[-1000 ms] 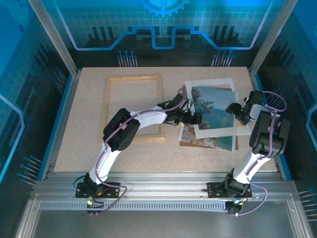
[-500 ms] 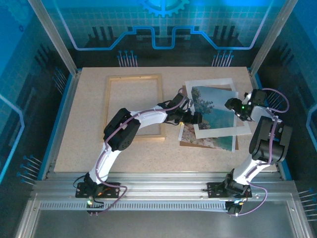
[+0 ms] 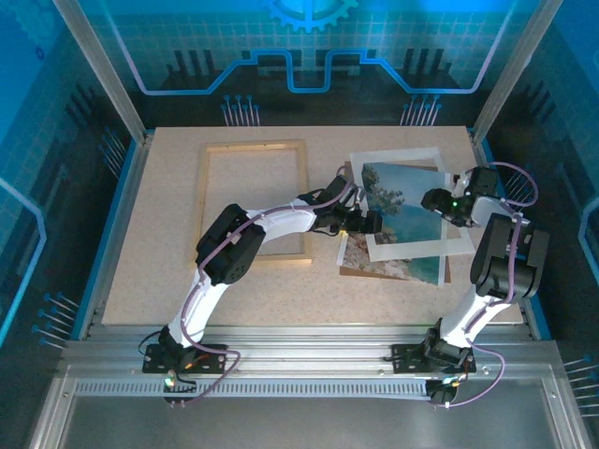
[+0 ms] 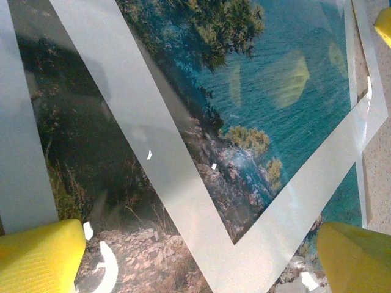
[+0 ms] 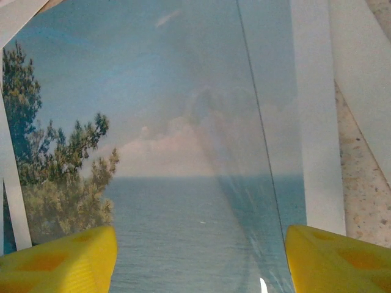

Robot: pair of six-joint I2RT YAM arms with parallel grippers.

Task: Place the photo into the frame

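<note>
Overhead view of my two-arm rig at a speckled beige surface (image 3: pixel 168 234). The frame (image 3: pixel 251 145), thin pale wood, lies flat and empty near the back left corner of the surface. The photo (image 3: pixel 402 201), a rocky coast with trees and turquoise sea, lies well apart from it on the right half, in a loose, skewed stack with a white mat (image 3: pixel 412 157) lying crooked across it.

My left arm (image 3: pixel 271 224) reaches across the frame's near left corner, so the left jaws sit at the stack's left edge. In the left wrist view they are spread wide just above the print (image 4: pixel 269 91), pinching nothing.

My right arm (image 3: pixel 501 253) bends in from the right edge of the surface. The right jaws, in the right wrist view, are also spread apart over the sea part of the photo (image 5: pixel 183 152), with nothing between them.

I judge both arms flank the stack this way so that one can pin the mat while the other frees the print. The photo is not yet in the frame.
</note>
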